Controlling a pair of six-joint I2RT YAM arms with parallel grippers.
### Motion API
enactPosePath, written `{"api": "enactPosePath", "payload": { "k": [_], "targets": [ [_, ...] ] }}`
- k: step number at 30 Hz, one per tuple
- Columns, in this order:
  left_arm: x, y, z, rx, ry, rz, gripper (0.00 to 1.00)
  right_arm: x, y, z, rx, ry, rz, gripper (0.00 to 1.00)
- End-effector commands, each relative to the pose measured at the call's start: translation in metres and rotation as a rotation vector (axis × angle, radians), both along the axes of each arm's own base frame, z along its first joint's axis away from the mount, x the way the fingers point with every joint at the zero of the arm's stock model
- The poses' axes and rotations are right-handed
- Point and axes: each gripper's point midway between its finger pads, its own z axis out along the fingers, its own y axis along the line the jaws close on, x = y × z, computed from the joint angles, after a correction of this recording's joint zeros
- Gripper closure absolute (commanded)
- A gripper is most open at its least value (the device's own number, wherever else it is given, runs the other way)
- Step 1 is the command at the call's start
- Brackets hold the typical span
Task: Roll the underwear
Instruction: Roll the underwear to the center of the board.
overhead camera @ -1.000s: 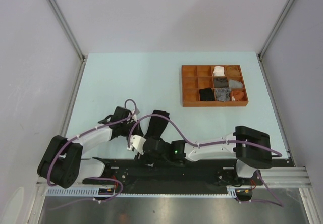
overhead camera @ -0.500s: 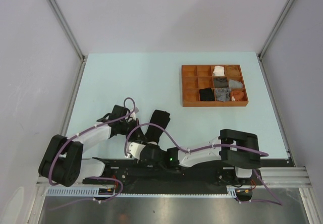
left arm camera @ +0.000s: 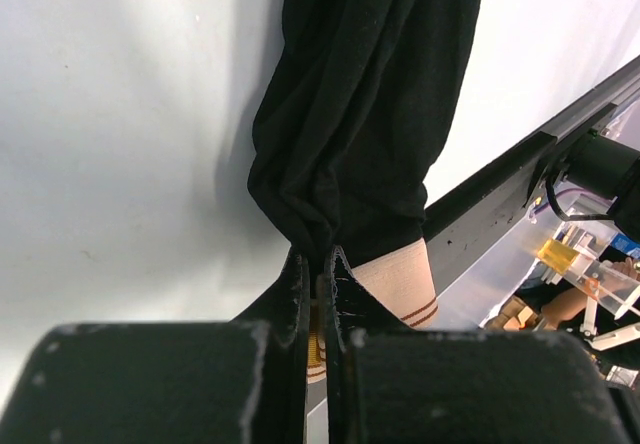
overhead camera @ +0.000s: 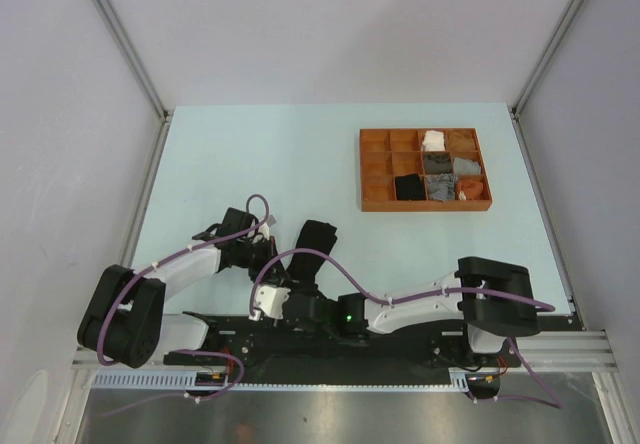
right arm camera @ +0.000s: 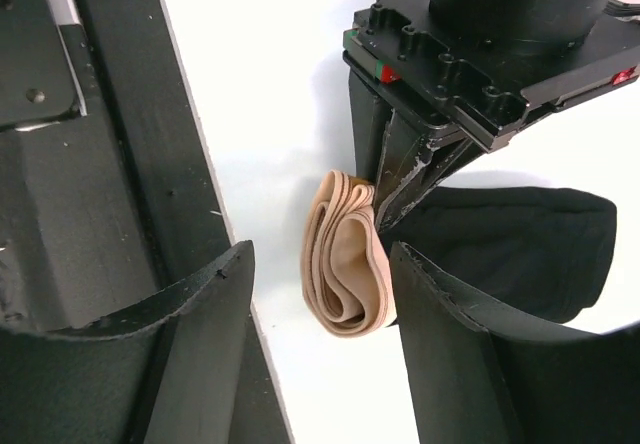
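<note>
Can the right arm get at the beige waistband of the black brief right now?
Probably yes: the open right gripper straddles the bunched waistband, unobstructed. The left gripper, shut on the black brief just beside it, leaves little room.

The black brief (left arm camera: 370, 114) is pinched between the closed jaws of the left gripper (left arm camera: 318, 274), just where its bunched cloth meets the beige waistband (left arm camera: 395, 279); the cloth is stretched away over the pale desk (left arm camera: 120, 114)
</note>
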Motion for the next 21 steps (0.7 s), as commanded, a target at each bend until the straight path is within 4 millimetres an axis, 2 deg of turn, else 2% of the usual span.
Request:
{"api": "enactPosePath", "payload": {
  "k": [1, 9, 13, 18, 20, 21],
  "targets": [
    [0.008, -0.004, 0.012, -0.033, -0.031, -0.021, 1.0, 0.014, -0.001, -0.002, -0.012, -0.029, -0.008, 0.38],
    [0.007, -0.006, 0.013, -0.047, -0.024, -0.028, 1.0, 0.019, -0.002, -0.032, -0.067, 0.01, 0.003, 0.38],
    [0.007, -0.006, 0.014, -0.048, -0.027, -0.025, 1.0, 0.017, 0.0, -0.037, -0.071, 0.018, 0.011, 0.38],
    [0.007, -0.006, 0.013, -0.055, -0.023, -0.026, 1.0, 0.028, -0.005, -0.044, -0.096, -0.036, -0.046, 0.4],
    [0.006, -0.007, 0.014, -0.063, -0.02, -0.029, 1.0, 0.031, -0.007, -0.049, -0.106, -0.05, -0.064, 0.55],
    [0.006, -0.007, 0.015, -0.065, -0.017, -0.03, 1.0, 0.036, -0.009, -0.051, -0.115, -0.068, -0.086, 0.59]
  ]
}}
